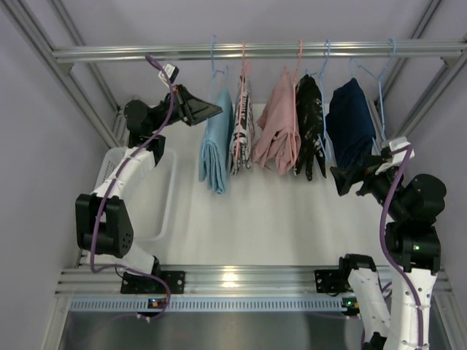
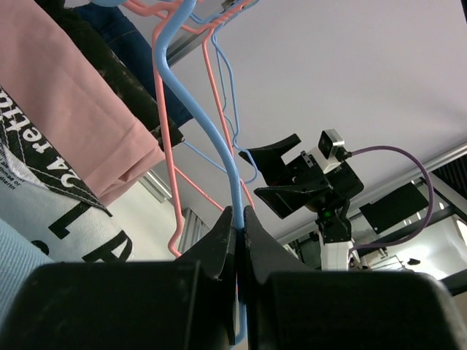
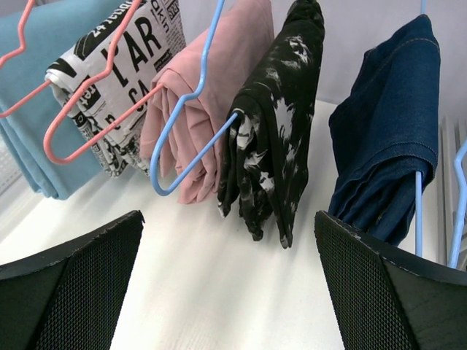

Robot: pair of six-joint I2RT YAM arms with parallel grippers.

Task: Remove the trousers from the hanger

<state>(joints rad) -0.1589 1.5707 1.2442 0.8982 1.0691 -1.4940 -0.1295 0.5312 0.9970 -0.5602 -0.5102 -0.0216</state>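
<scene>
Several trousers hang on wire hangers from a rail (image 1: 255, 51): light blue (image 1: 216, 149), white newsprint (image 1: 242, 127), dusty pink (image 1: 279, 131). My left gripper (image 1: 210, 111) reaches the light blue trousers' hanger and is shut on its blue wire (image 2: 197, 109); in the left wrist view the gripper (image 2: 238, 211) pinches that wire between closed jaws. The pink (image 2: 66, 95) and newsprint (image 2: 44, 204) trousers hang to its right. My right gripper (image 1: 349, 179) is open and empty, low, facing the row: light blue (image 3: 51, 109), newsprint (image 3: 124, 65), pink (image 3: 211, 95).
Black-and-white patterned trousers (image 1: 311, 127) and dark navy denim (image 1: 352, 124) hang further right on the rail. A white bin (image 1: 164, 211) stands at the left of the white table. Aluminium frame posts (image 1: 430, 95) flank both sides.
</scene>
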